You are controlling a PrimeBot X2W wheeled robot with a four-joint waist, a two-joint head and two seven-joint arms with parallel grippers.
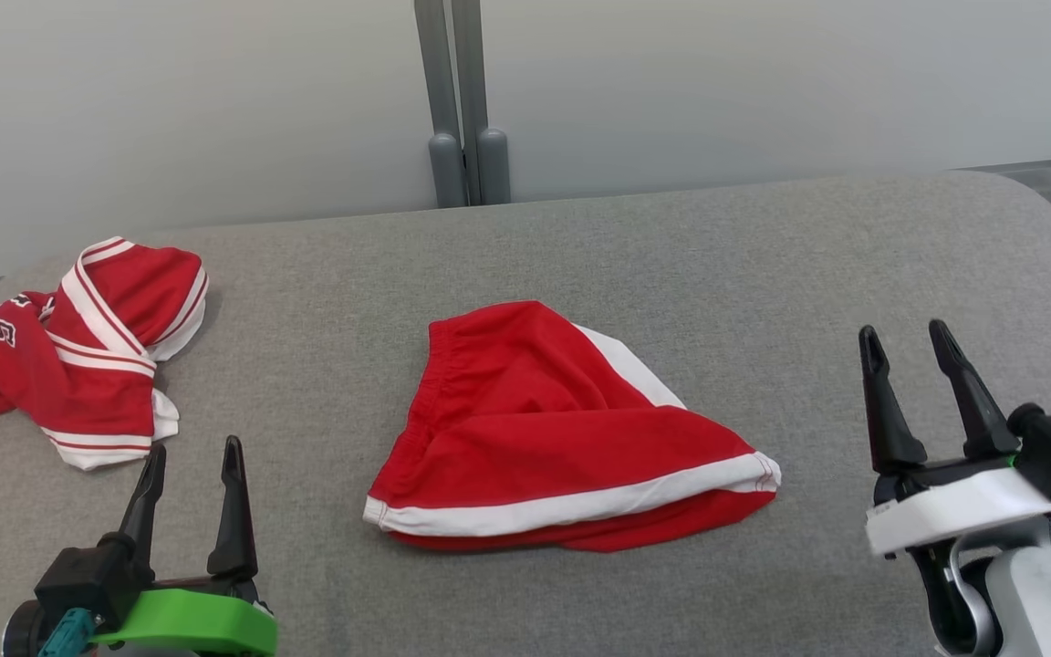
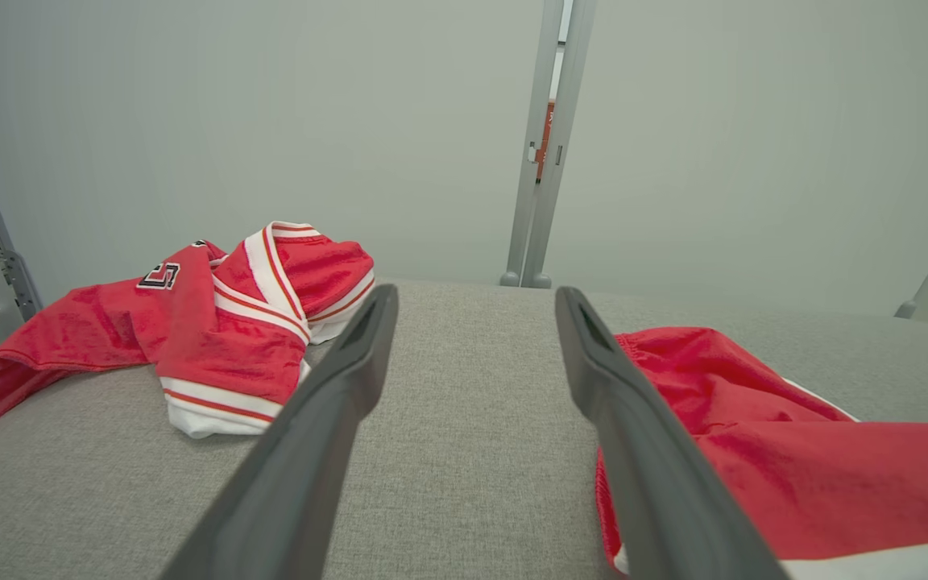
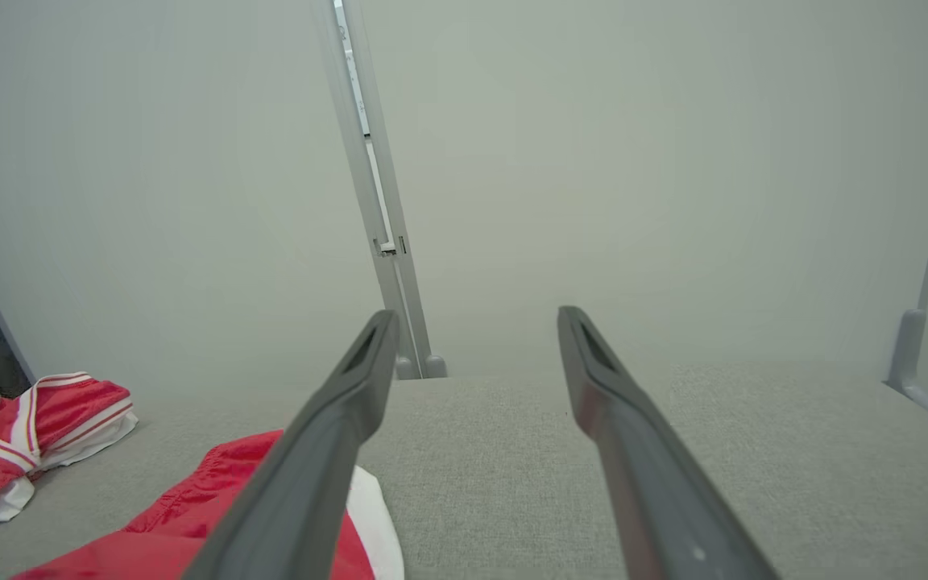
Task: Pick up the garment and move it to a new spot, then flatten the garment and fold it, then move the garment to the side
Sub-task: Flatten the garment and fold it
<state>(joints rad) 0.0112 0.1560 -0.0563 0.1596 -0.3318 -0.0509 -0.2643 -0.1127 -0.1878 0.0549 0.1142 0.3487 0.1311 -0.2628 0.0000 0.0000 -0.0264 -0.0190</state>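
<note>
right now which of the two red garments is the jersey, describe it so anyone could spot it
On the grey table, look to its far left end. The jersey lies rumpled there. Unlike the shorts at the centre, it has red-striped white bands and a black, white-outlined number.

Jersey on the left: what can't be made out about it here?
- Head view: the jersey is cut off by the left edge; crumpling hides most of its print.
- Left wrist view: the left gripper has one of its fingers across the hem's corner.
- Right wrist view: cut by the left edge, too small to read.
</note>
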